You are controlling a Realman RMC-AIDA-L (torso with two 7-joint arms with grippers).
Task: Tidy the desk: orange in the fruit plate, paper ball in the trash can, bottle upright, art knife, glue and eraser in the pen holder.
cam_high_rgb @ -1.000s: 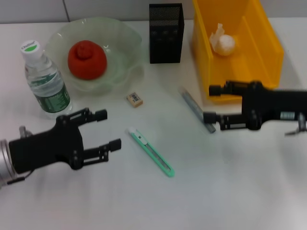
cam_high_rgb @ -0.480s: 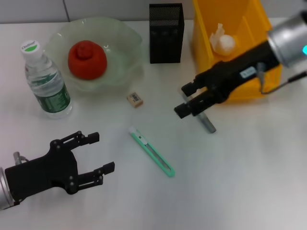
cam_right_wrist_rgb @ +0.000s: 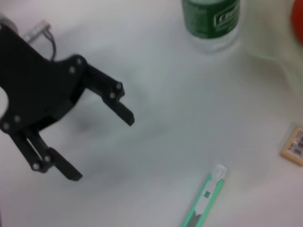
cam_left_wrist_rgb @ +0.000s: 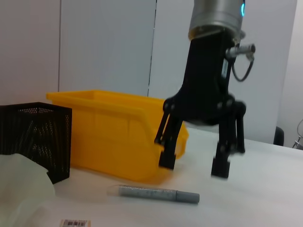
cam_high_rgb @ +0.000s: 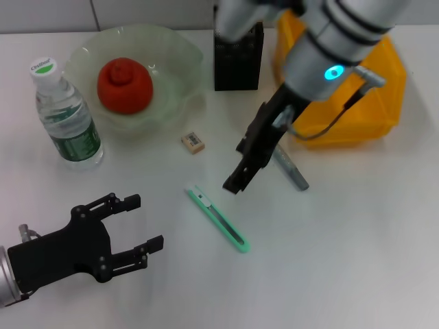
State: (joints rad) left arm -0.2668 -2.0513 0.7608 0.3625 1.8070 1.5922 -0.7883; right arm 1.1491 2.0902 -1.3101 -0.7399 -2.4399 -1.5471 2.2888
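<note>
The orange (cam_high_rgb: 123,83) lies in the pale green fruit plate (cam_high_rgb: 175,51). The bottle (cam_high_rgb: 65,116) stands upright at the left. On the table lie the eraser (cam_high_rgb: 193,142), the green art knife (cam_high_rgb: 216,218) and the grey glue stick (cam_high_rgb: 293,170). My right gripper (cam_high_rgb: 240,166) hangs open and empty above the table between glue and knife; the left wrist view shows it (cam_left_wrist_rgb: 194,163) just above the glue (cam_left_wrist_rgb: 156,194). My left gripper (cam_high_rgb: 145,221) is open at the lower left. The paper ball is hidden behind my right arm.
The black mesh pen holder (cam_high_rgb: 237,58) stands at the back, partly covered by my right arm. The yellow bin (cam_high_rgb: 394,82) serving as trash can sits at the back right. In the right wrist view, the left gripper (cam_right_wrist_rgb: 102,146) is to one side of the knife (cam_right_wrist_rgb: 206,198).
My right arm has swung from the right side across the bin to the table's middle, its gripper now pointing down near the glue. The left gripper drew back toward the lower left.
</note>
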